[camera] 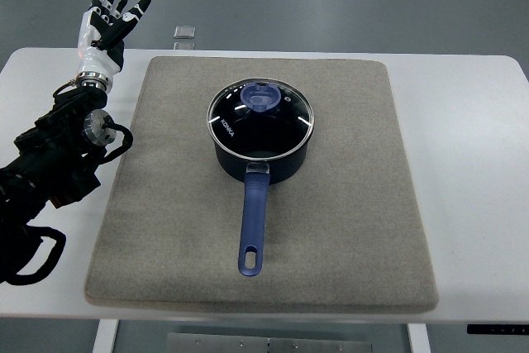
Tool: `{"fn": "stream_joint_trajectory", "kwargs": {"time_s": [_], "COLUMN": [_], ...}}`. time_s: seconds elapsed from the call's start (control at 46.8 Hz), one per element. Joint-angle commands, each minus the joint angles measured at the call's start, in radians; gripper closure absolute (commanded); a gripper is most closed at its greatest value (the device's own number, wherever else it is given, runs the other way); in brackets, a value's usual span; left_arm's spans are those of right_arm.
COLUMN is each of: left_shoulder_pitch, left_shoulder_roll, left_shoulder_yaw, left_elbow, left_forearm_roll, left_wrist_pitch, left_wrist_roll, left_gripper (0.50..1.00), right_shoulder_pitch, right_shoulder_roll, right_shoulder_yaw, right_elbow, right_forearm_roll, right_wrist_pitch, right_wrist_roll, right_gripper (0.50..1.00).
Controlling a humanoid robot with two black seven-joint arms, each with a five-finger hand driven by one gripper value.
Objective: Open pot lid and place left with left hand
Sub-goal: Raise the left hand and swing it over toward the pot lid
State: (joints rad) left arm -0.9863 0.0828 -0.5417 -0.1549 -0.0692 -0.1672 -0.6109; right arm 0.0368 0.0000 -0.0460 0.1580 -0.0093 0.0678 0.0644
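A dark blue saucepan (263,153) stands in the middle of a grey mat (331,229), its long blue handle (254,229) pointing toward the near edge. A glass lid (291,126) with a blue knob (260,97) rests on the pot, closed. My left hand (108,16) is raised at the far left corner of the table, well away from the pot, fingers spread and holding nothing. Its black arm runs in from the left edge. The right arm does not show.
The mat lies on a white table (471,146). A small grey block (184,34) sits at the table's far edge, just beyond the mat. A bare strip of table lies left of the mat, under my left arm.
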Motion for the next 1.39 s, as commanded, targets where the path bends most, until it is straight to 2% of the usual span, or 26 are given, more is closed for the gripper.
{"fn": "stream_joint_trajectory", "kwargs": {"time_s": [0.0,0.599,0.727,0.983,1.048,1.261,1.368], "left_shoulder_pitch": [0.000,-0.014,-0.037,-0.158,-0.186,-0.249,-0.273], "left_shoulder_roll": [0.000,-0.001,0.008,0.038,0.058,0.113,0.127], "left_shoulder_yaw": [0.000,0.002,0.006,0.192,0.255,0.387,0.417], "left_elbow": [0.000,-0.003,-0.044,-0.060,-0.060,-0.060,-0.061], "left_forearm_roll": [0.000,0.000,0.006,0.086,0.112,0.259,0.394], "left_wrist_pitch": [0.000,-0.020,-0.034,-0.090,-0.120,-0.288,-0.337], "left_wrist_roll": [0.000,0.000,0.000,0.000,0.000,0.000,0.000], "left_gripper": [0.510,0.510,0.510,0.512,0.512,0.512,0.512], "right_shoulder_pitch": [0.000,0.000,0.000,0.000,0.000,0.000,0.000], "right_shoulder_roll": [0.000,0.000,0.000,0.000,0.000,0.000,0.000], "right_shoulder_yaw": [0.000,0.000,0.000,0.000,0.000,0.000,0.000], "right_elbow": [0.000,0.000,0.000,0.000,0.000,0.000,0.000], "right_forearm_roll": [0.000,0.000,0.000,0.000,0.000,0.000,0.000], "right_wrist_pitch": [0.000,0.000,0.000,0.000,0.001,0.000,0.000], "right_wrist_roll": [0.000,0.000,0.000,0.000,0.000,0.000,0.000], "right_gripper": [0.583,0.583,0.585,0.585,0.585,0.585,0.583]}}
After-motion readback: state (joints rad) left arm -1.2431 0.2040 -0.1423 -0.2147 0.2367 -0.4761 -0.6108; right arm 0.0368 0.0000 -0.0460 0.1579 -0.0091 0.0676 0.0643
